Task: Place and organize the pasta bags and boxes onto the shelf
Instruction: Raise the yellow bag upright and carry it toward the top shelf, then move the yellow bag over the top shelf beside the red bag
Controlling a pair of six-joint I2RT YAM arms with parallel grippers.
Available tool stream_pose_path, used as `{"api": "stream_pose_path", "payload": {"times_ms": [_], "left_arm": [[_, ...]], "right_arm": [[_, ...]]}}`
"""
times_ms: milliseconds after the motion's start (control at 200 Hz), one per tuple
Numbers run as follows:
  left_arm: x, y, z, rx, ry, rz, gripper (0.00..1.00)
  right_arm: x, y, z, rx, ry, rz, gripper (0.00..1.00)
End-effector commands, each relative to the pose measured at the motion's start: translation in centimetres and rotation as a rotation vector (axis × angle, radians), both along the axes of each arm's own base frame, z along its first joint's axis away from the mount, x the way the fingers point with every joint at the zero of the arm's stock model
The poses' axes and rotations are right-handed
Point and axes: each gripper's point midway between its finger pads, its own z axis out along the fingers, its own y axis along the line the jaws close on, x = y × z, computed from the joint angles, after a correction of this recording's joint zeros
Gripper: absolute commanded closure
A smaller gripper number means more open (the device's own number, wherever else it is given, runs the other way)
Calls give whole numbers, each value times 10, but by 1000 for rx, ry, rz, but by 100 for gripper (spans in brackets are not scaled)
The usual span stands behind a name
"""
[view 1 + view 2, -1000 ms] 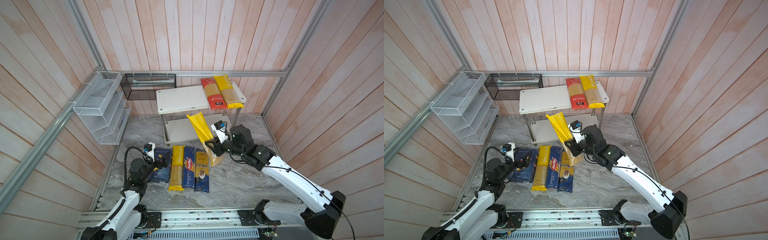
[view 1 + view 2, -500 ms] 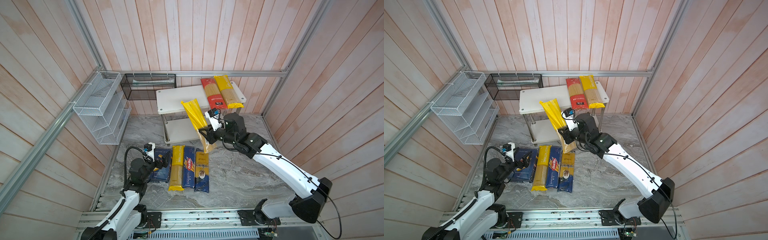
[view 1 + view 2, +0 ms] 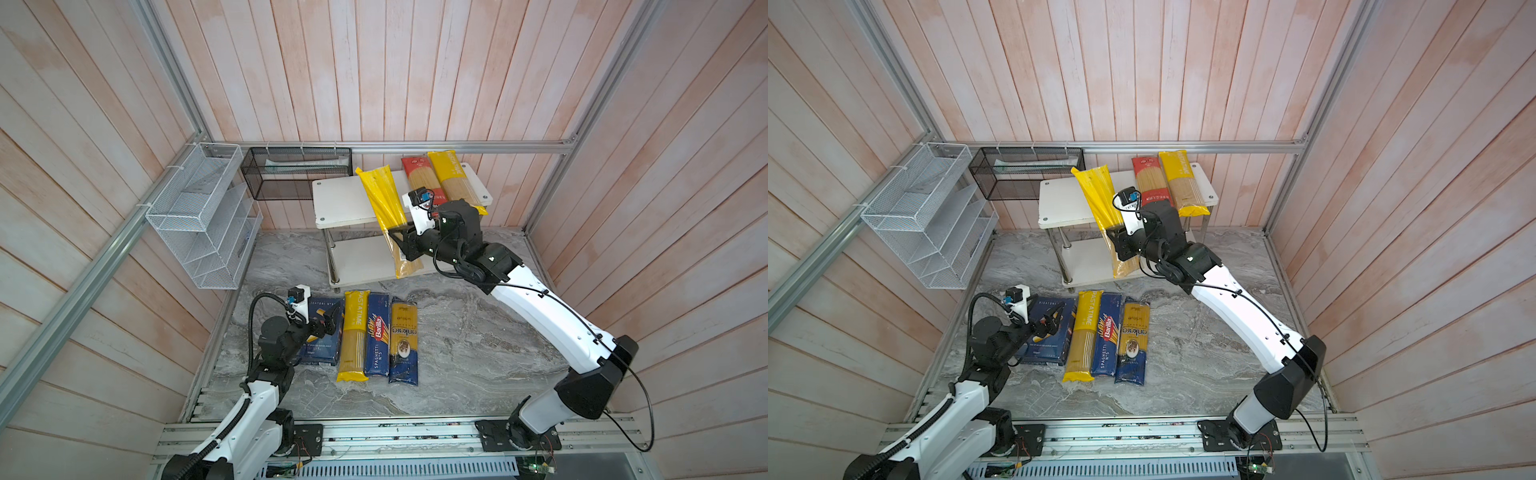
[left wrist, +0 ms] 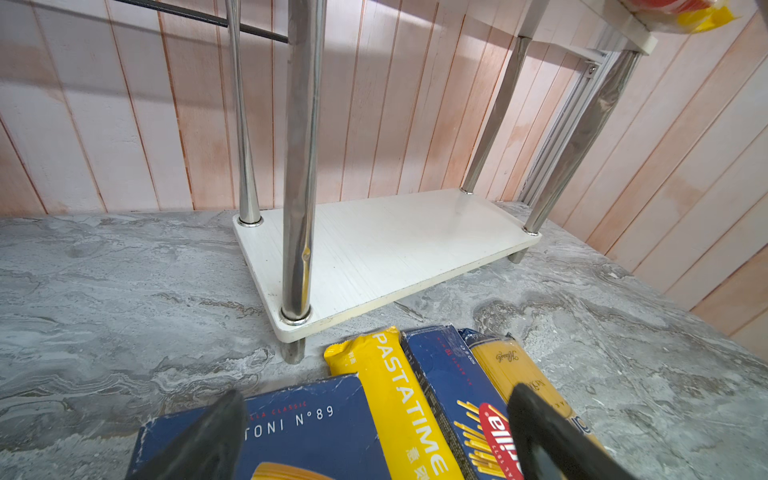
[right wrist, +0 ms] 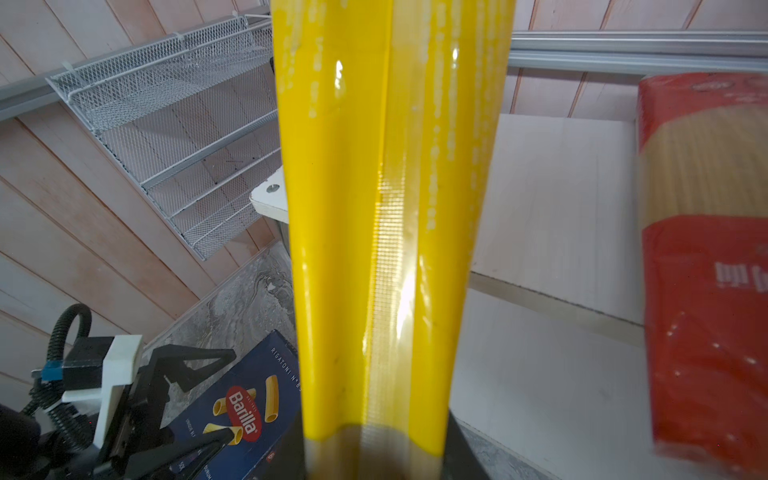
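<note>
Right gripper (image 3: 402, 246) is pinching one yellow bag (image 3: 380, 195), tilting it over the front edge of the shelf (image 3: 340, 203). I'm counting two more at the top board's right end: a red bag (image 3: 417, 178) and a second yellow bag (image 3: 453, 178). Left gripper (image 3: 327, 323) is hovering, jaws spread, above the wide box (image 3: 328, 351). Beside it on the desk are lying a PASTATIME bag (image 3: 353, 336), a Spaghetti box (image 3: 377, 332) and a clear blue-ended bag (image 3: 404, 336).

The shelf top (image 3: 345, 203) lies bare left of the red bag (image 3: 415, 176)
</note>
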Motion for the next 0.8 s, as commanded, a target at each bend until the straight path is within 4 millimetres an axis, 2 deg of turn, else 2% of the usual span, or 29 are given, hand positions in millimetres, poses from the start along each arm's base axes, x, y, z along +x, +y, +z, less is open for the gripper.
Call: {"api": "stream_pose_path", "payload": {"times_ms": [0,340,795], "left_arm": [[-2,0,0,-5,-10,1,0],[-3,-1,0,-3,-9,-4,0],[-4,1,0,-5,-14,2,0]], "right_arm": [[4,-6,78,113,-191,-46,100],[31,5,96,74,-230,-91,100],[67,5,96,53,-242,-148,100]]}}
